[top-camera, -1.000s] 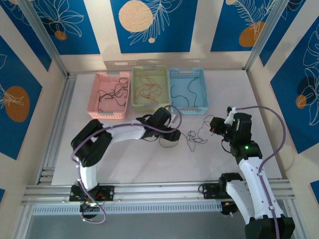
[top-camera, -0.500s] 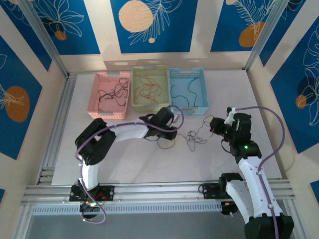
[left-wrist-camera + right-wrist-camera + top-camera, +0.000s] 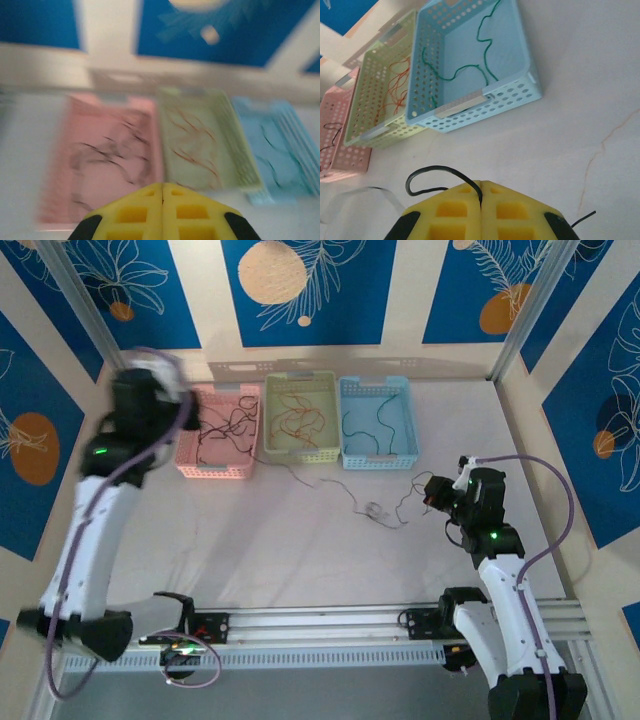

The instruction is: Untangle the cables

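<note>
A small loose coil of thin dark cables (image 3: 377, 511) lies on the white table in front of the baskets. From it a slack, wavy strand (image 3: 310, 483) runs up-left toward the pink basket (image 3: 215, 471). My left gripper (image 3: 168, 380) hangs high over the table's left, blurred. Its yellow fingers (image 3: 162, 186) are pressed together, and the strand's end there is too blurred to make out. My right gripper (image 3: 431, 494) sits right of the coil. It is shut (image 3: 481, 184) on a black cable (image 3: 437, 171) that loops out to the left of the pads.
Three baskets stand at the back. The pink one holds black wires (image 3: 225, 425), the yellow-green one (image 3: 300, 456) orange wires (image 3: 298, 422), the blue one (image 3: 378, 462) dark green wires (image 3: 455, 75). Metal rails run along the table's left and near edges.
The left gripper shut, then the left arm swung from the table's middle up and far left. The loose tangle got pulled out into a long wavy strand with a small loose coil left in it. The right arm stayed put.
</note>
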`<state>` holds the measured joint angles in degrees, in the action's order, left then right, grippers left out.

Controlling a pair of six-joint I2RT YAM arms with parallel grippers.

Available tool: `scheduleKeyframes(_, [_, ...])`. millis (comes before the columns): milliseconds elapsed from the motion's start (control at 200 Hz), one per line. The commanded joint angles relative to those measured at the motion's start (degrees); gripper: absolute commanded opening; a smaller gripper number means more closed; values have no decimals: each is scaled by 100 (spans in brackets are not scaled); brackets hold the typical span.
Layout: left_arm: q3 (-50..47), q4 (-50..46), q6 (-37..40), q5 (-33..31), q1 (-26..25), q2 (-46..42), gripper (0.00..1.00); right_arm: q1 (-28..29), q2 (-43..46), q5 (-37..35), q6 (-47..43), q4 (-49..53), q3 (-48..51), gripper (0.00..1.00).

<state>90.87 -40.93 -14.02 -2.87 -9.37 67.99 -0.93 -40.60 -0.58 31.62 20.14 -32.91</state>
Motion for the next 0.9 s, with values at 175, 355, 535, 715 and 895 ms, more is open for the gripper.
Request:
scheduleKeyframes(175, [1836,-1748,553,274,647,301,0,-381,-52,-20,313,-324,530,0])
scheduleKeyframes(355, [1863,-1756,597,-28,673,263,0,-529,-84,-281,249,-234,533,0])
scheduleKeyframes(535, [2026,-1969,934,-922,764,175,0,-1025,-38,-800,487,22,483,0])
scheduleKeyframes(715, [2145,-1887,1373,-2414,778,40,0,-1460,-51,-1073,1007,190,400,0])
scheduleKeyframes(895, [1951,-1746,1396,-2362,778,-102,0,-1500,-263,-925,1412,55,306,0])
